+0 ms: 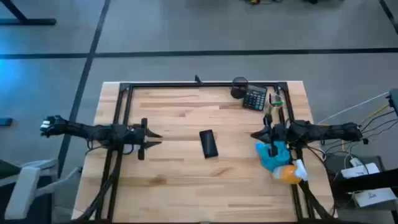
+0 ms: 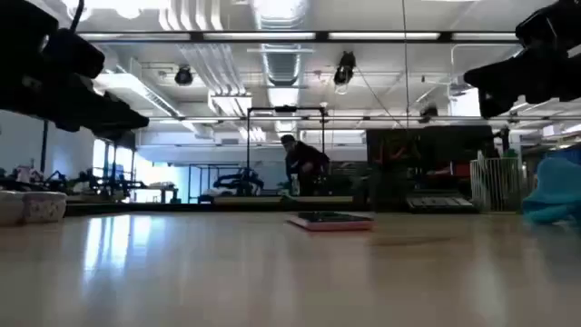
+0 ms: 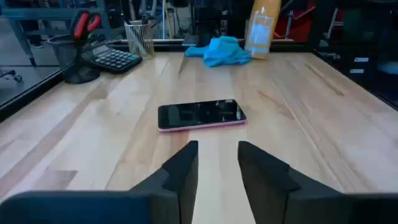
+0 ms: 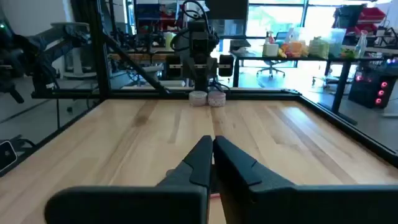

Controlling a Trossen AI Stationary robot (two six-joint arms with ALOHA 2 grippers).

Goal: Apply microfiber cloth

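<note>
Microfiber cloth (image 2: 556,191) cut by frame edge

Pale blond wood desk (image 1: 174,112) with visible plank stripes, framed in black rails. The crumpled microfiber cloth (image 1: 273,155) is bright turquoise-blue, next to an orange plastic spray bottle (image 1: 290,172) with a white top. The flat phone-like slab (image 3: 200,115) is glossy black with a pinkish edge. Both end effectors look matte black.

Left gripper (image 3: 217,163) jaws apart before phone (image 3: 200,115).

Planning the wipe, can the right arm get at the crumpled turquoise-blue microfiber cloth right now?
Probably yes: the crumpled turquoise-blue microfiber cloth lies just beside the right gripper, uncovered; only the orange spray bottle touches its far side.
</note>
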